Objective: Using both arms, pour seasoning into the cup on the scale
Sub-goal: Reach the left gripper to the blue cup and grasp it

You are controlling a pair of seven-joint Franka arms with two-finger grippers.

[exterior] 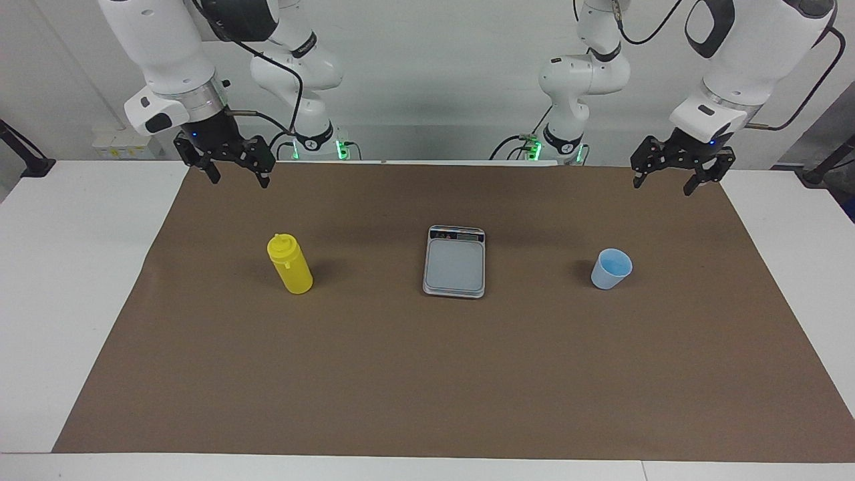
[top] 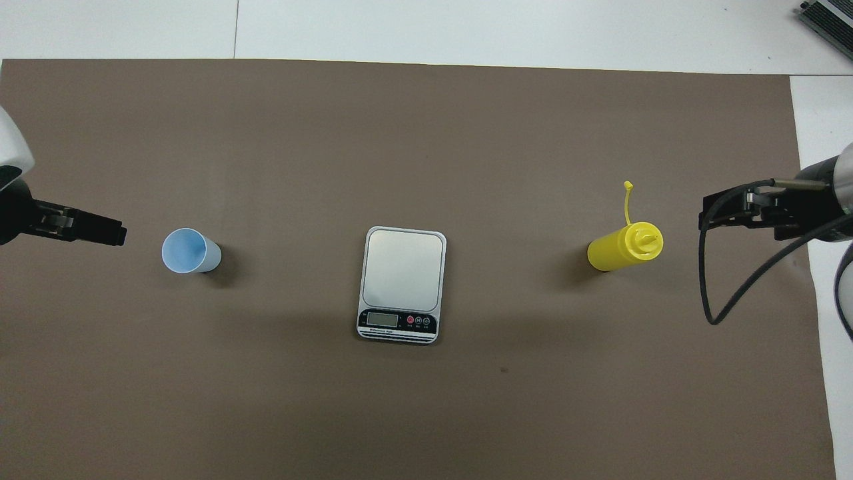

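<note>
Scale (exterior: 454,262) sits between bottle (exterior: 290,264) and cup (exterior: 610,268); both end effectors hang spread, empty.

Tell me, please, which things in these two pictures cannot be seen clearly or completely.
- Scale display reading: too small in both views.
- Cup contents: cannot tell if empty, in either view.
- Left claw and right claw: overhead view shows them sideways, partly cut off by the picture's edges.
- Seasoning bottle fill level: hidden by opaque yellow wall.

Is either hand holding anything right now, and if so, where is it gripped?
Nothing is held. The left hand and right hand are both open and empty; the bottle and cup stand untouched.
</note>
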